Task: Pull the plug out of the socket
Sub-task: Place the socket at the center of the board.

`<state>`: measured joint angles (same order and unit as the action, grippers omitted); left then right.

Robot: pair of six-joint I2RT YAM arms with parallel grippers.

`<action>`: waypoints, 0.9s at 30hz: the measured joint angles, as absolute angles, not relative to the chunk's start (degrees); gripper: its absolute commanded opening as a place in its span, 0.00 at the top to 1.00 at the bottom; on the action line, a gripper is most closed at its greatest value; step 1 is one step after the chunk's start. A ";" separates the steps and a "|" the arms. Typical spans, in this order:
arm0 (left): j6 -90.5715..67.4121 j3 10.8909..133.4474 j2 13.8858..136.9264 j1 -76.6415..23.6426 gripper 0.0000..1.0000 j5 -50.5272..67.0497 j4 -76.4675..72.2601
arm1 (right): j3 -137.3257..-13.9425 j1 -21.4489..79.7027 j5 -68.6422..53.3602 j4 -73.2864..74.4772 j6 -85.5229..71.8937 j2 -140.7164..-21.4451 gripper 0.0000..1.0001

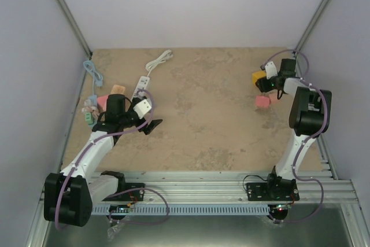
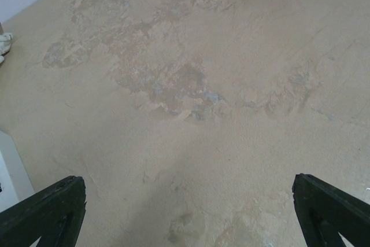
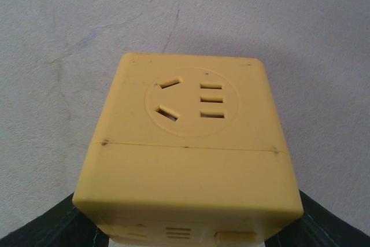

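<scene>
My right gripper [image 1: 267,79] is at the back right, shut on a yellow cube socket [image 1: 258,77]. In the right wrist view the yellow cube socket [image 3: 188,143] fills the frame between my dark fingers [image 3: 34,231]. The outlet face toward the camera has empty slots, with no plug in it. A small pink piece [image 1: 262,101] lies on the table just in front of the cube, apart from it. My left gripper [image 1: 151,125] hovers open over bare table at the left. Its left wrist view shows the left gripper [image 2: 191,201] with nothing between its wide-spread fingertips.
A white power strip [image 1: 140,88] with its white cord [image 1: 159,60] lies at the back left, its edge [image 2: 8,172] showing beside my left fingers. Pink, tan and green blocks [image 1: 95,105] and a pale blue cable [image 1: 92,73] sit by the left wall.
</scene>
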<state>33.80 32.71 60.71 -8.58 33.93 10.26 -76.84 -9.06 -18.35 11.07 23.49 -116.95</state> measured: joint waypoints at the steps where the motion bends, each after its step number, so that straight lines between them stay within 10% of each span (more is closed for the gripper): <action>1: 33.80 32.71 60.71 -8.56 0.00 33.93 10.26 | -76.73 -9.06 -18.31 10.94 23.46 -116.84 0.52; 27: 33.12 32.71 60.82 -7.68 0.00 32.80 9.41 | -73.82 -8.86 -15.55 12.69 24.16 -115.77 0.17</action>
<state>33.12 32.71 60.82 -7.68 32.80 9.41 -73.82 -8.86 -15.55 12.69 24.16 -115.77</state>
